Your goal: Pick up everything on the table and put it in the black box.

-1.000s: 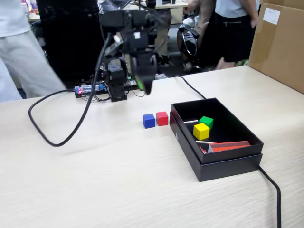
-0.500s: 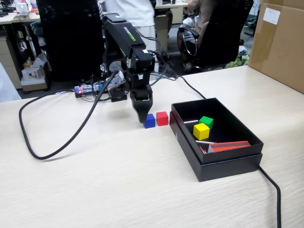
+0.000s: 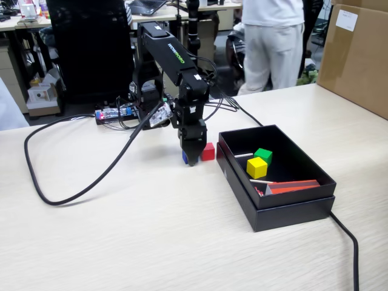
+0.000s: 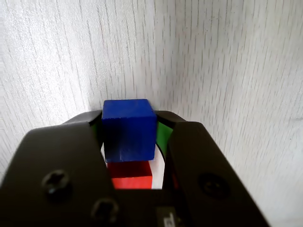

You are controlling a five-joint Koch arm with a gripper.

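Blue cube (image 4: 129, 128) sits on the table (image 3: 151, 230) between the jaws of the gripper (image 3: 191, 159), which points straight down at it; in the wrist view the left jaw lies against the cube's side and a narrow gap shows on the right, so the jaws stand narrow around it, firm grip not confirmed. Red cube (image 3: 208, 151) rests just right of the gripper in the fixed view, close to the black box (image 3: 303, 206); inside the box lie the yellow cube (image 3: 256, 167) and the green cube (image 3: 263, 155), touching
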